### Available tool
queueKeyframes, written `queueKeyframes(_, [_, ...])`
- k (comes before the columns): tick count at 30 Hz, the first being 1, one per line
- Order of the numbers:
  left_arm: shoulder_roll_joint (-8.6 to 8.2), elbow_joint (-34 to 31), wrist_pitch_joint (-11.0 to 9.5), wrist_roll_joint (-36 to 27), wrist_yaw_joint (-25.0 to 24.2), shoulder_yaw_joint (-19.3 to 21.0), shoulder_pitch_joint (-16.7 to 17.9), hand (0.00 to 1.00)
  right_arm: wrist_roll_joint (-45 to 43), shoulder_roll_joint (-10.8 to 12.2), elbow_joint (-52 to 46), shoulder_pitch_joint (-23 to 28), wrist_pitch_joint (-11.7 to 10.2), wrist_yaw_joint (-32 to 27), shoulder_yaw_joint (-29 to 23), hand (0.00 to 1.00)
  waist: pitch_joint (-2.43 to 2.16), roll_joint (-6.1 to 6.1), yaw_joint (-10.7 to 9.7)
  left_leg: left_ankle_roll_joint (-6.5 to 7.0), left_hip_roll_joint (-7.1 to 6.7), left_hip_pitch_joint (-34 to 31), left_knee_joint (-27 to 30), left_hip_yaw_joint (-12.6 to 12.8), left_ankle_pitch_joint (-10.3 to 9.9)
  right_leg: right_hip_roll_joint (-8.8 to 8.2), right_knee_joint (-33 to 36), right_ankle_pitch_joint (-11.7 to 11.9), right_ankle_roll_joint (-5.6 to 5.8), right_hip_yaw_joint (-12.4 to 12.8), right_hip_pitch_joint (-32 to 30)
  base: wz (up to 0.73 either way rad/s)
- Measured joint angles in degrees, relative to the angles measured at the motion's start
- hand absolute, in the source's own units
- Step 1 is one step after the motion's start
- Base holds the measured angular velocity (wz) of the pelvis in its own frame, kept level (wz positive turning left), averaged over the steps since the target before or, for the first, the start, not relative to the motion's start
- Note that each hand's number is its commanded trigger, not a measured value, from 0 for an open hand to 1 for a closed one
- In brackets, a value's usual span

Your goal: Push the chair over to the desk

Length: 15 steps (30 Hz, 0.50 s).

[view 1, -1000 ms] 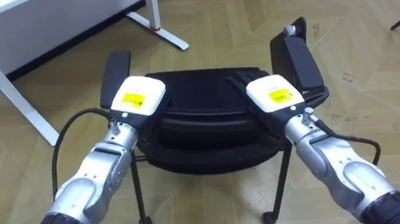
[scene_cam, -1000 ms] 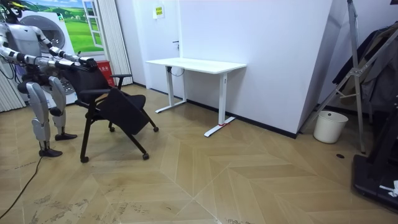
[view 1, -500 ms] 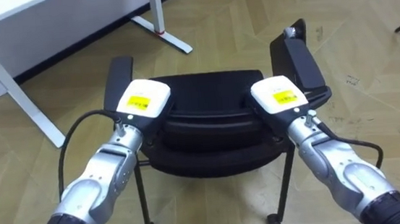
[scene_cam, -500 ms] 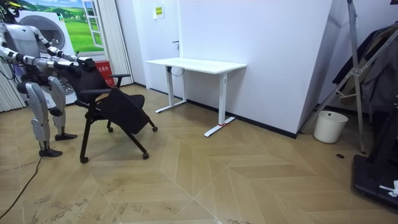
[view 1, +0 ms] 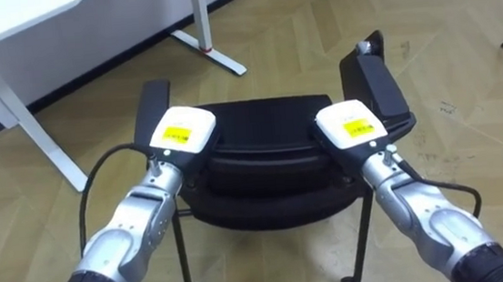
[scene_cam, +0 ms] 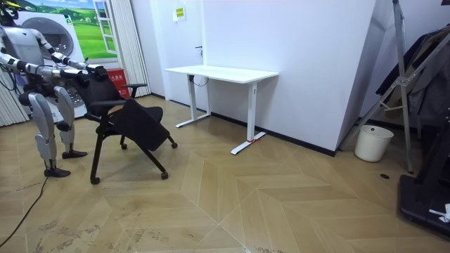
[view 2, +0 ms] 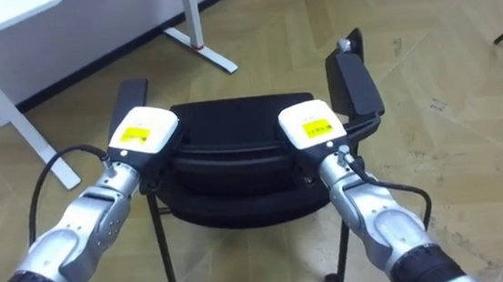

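Black chair: your task's thing, a black office chair [view 1: 266, 153] with two padded armrests and thin legs on castors, stands on the floor straight before the robot, its backrest towards you.
Left side: your left robot hand [view 1: 181, 133] lies on the top edge of the backrest at its left end, white back upward. Its fingers are hidden beyond that edge, so you cannot tell whether they clasp it.
Right side: your right robot hand [view 1: 351, 125] lies the same way at the backrest's right end, just beside the right armrest, and its fingers are hidden too.
Floor: a pale wooden parquet floor [view 1: 462, 40] in a herringbone pattern carries the castors.
Desk: a white desk [view 1: 13, 20] on white legs stands ahead and to the left, apart from the chair.
Stance: in the room view you see the robot upright at the left, both arms stretched forward to the chair.
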Motion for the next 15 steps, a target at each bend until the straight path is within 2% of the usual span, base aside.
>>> queueKeyframes(2, [-0.04,0.59,-0.26,0.17,0.62,0.22,-0.05,1.00,-0.06,0.45,0.60,0.02,-0.02,-0.34,0.00,1.00,0.08,-0.58,0.18,-0.44,0.51,-1.49,2.90,-0.08,-0.27,0.15,0.34,-0.13,-0.40,-0.84,0.07,0.12])
queueKeyframes(4, [-0.03,1.77,-0.65,0.35,0.90,0.66,-0.32,1.00,0.08,1.69,2.40,-0.21,-0.12,-1.26,-0.01,1.00,0.21,-1.50,0.55,-0.80,1.47,-4.19,8.54,-1.34,-0.50,0.71,1.71,-0.74,-1.40,-1.64,-0.01,0.16])
queueKeyframes(5, [-0.06,2.50,-0.89,0.35,1.08,0.66,-0.49,1.00,0.07,1.91,3.07,-0.37,-0.37,-1.34,-0.01,1.00,0.23,-1.60,0.57,-0.80,1.76,-4.96,10.22,-1.39,-0.50,0.86,2.02,-0.91,-1.69,-2.02,0.09,0.23])
queueKeyframes(8, [-0.50,4.61,-1.84,0.31,2.25,1.10,-0.75,1.00,0.01,1.99,4.03,-0.35,-1.58,-1.82,-0.10,1.00,0.41,-1.39,0.77,-0.81,3.56,-9.32,18.44,-2.75,-0.46,2.18,2.19,-2.24,-3.62,-4.39,1.11,0.34])
queueKeyframes(9, [-0.50,4.68,-1.84,0.35,2.30,1.13,-0.71,1.00,0.00,2.04,4.18,-0.32,-1.69,-1.82,-0.10,1.00,0.43,-1.35,0.78,-0.97,4.57,-11.41,22.27,-2.76,-0.07,2.89,3.28,-3.28,-4.33,-4.57,0.92,0.42])
queueKeyframes(10, [-0.58,4.91,-1.90,0.34,2.38,1.13,-0.71,1.00,0.07,2.02,4.36,-0.36,-1.78,-1.81,-0.07,1.00,0.62,-1.47,0.89,-0.45,5.23,-14.17,26.36,-2.83,0.57,2.78,4.94,-4.38,-5.05,-4.98,0.61,0.39])
queueKeyframes(11, [-0.74,5.21,-1.94,0.35,2.54,1.13,-0.72,1.00,0.27,1.91,4.44,-0.37,-1.83,-1.81,-0.06,1.00,0.68,-1.55,1.11,-0.12,4.97,-15.46,26.99,-2.54,0.30,2.65,5.87,-5.00,-5.37,-5.16,0.35,0.25])
queueKeyframes(12, [-1.04,5.90,-2.31,0.25,3.15,1.13,-0.87,1.00,0.62,1.61,4.51,-0.36,-1.90,-1.79,0.00,1.00,0.73,-1.45,1.58,1.15,2.80,-18.40,25.33,-2.20,-0.51,2.26,7.36,-6.39,-6.13,-5.43,-0.40,-0.06])
queueKeyframes(13, [-1.11,5.92,-2.40,0.01,3.18,1.13,-0.73,1.00,0.61,1.57,4.59,-0.37,-1.91,-1.79,-0.01,1.00,0.75,-1.12,2.62,1.48,0.59,-21.06,20.41,-1.39,-0.07,1.76,9.38,-7.59,-6.42,-5.89,-1.10,-0.23])
queueKeyframes(14, [-1.13,5.89,-2.41,-0.14,3.18,1.13,-0.63,1.00,0.55,1.56,4.57,-0.36,-1.93,-1.76,0.00,1.00,0.78,-0.76,3.23,1.09,-0.08,-21.94,17.06,-0.67,1.08,1.75,10.15,-8.13,-6.42,-6.11,-1.42,-0.39])
queueKeyframes(15, [-1.21,5.94,-2.41,-0.35,3.09,1.13,-0.21,1.00,0.34,1.65,4.63,-0.04,-1.94,-1.65,0.08,1.00,0.51,-0.13,4.11,2.51,-1.22,-22.93,10.79,0.00,4.99,1.68,11.65,-9.72,-5.40,-7.25,-1.40,-0.65])
